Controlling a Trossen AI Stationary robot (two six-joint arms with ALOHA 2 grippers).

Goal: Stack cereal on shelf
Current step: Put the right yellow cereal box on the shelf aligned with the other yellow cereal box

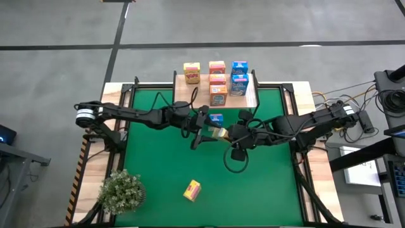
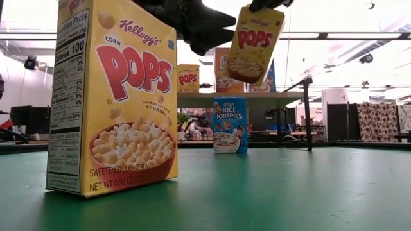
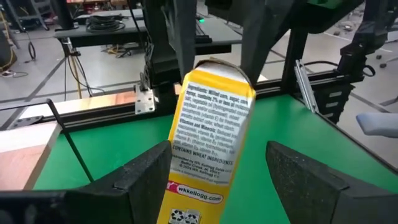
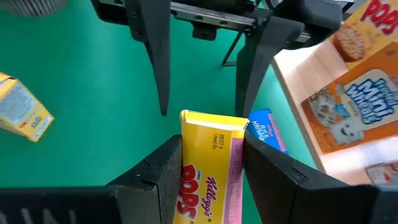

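A yellow cereal box [image 1: 219, 133] hangs above the green mat's middle, with my right gripper [image 1: 229, 134] shut on it. My left gripper [image 1: 204, 130] stands open facing it. Its fingers [image 3: 146, 177] flank the box's free end [image 3: 199, 186] with a gap on one side only. The light-wood shelf [image 1: 183, 95] at the far edge carries several boxes: a yellow one [image 1: 192, 71], orange-pink ones [image 1: 218, 81] and blue ones [image 1: 239, 82]. A blue box [image 2: 230, 124] stands on the mat before the shelf. Another yellow box [image 1: 192, 189] stands near the front edge. My right gripper pinches the yellow box between its two fingers [image 4: 158, 180], the box's faces [image 4: 189, 174] lying against the pads. The fingers slant down from the table's right side. The box hangs tilted below them in the low view [image 2: 257, 42], clear of the mat.
A bushy potted plant [image 1: 121, 190] stands at the mat's near left corner. Black frame rails [image 1: 126, 95] edge the mat. Cables and gear [image 1: 386, 95] lie off the table's right side. Open green mat [image 1: 266, 183] lies at the near right.
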